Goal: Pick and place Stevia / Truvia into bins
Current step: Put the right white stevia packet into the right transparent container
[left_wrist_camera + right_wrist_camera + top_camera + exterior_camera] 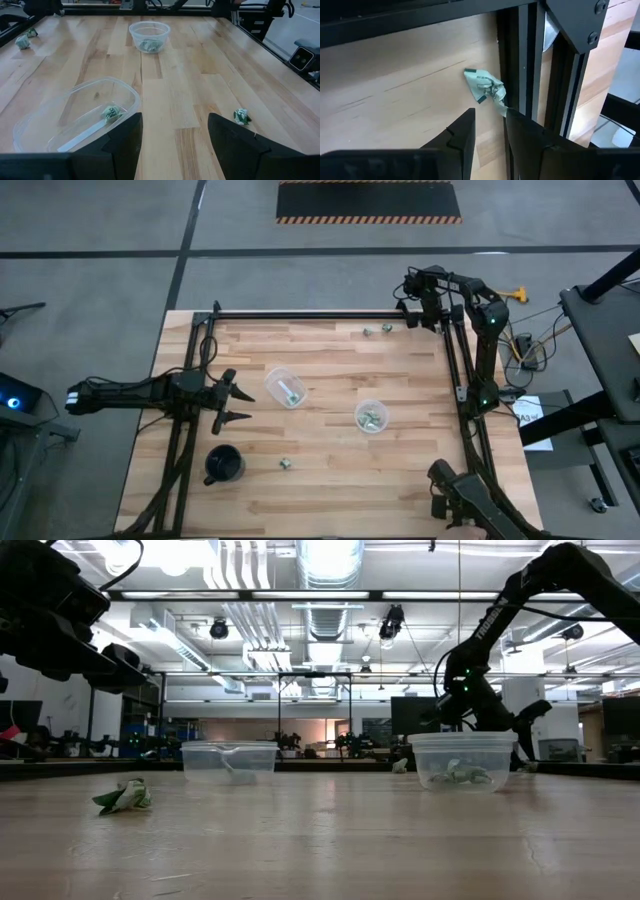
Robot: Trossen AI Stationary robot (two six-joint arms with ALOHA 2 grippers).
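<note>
The right pincer (489,131) is held low at the far right corner of the bench (330,480), its fingers narrowed to a slim gap just short of a crumpled Stevia packet (485,86). That packet lies against the black frame rail (520,60), which is probably why the approach is made along the rail with the fingers drawn in. Nothing is grasped yet; the packet lies beyond the fingertips, and whether its trailing edge is touched cannot be told.

The left pincer (228,400) is parked at the left edge, half open and empty, pointed at the near bin (285,387), where one packet and a pale strip are seen. The second bin (371,416) stands nearer mid-bench with several packets gathered in it.

A loose packet (285,464) is left near the front edge beside the black cup (224,465), and two others lie near the far rail, so the sorting is judged only partly done.
</note>
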